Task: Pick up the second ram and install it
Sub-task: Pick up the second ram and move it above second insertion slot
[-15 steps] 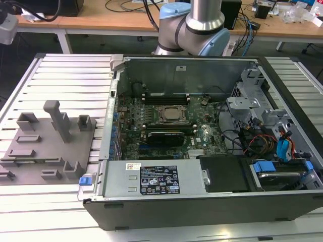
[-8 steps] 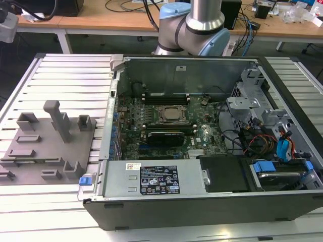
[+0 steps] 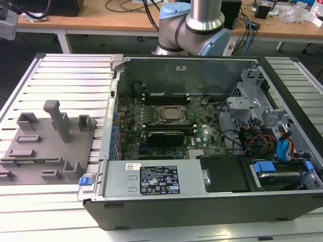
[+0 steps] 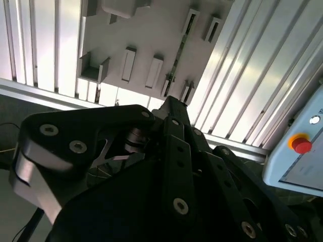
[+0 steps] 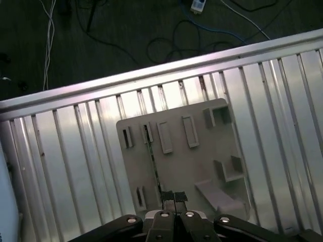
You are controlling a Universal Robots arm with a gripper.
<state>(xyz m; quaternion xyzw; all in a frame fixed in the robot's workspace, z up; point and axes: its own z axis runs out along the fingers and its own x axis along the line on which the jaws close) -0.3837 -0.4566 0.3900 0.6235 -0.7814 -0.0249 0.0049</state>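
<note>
The second ram is a long thin stick standing on edge in slots of the grey fixture plate. In the second wrist view the ram is a dark thin line on the same plate. My gripper hangs well above the plate, just beside one end of the ram, with its pads together and nothing between them. Its dark body fills the foreground around the gripper. In the exterior view the fixture plate lies on the left, beside the open computer case.
Inside the case are the silver processor, black memory slots on either side of it, a black-covered card and bundled cables. The ribbed aluminium table carries everything. A white pendant with a red button stands at the table's edge.
</note>
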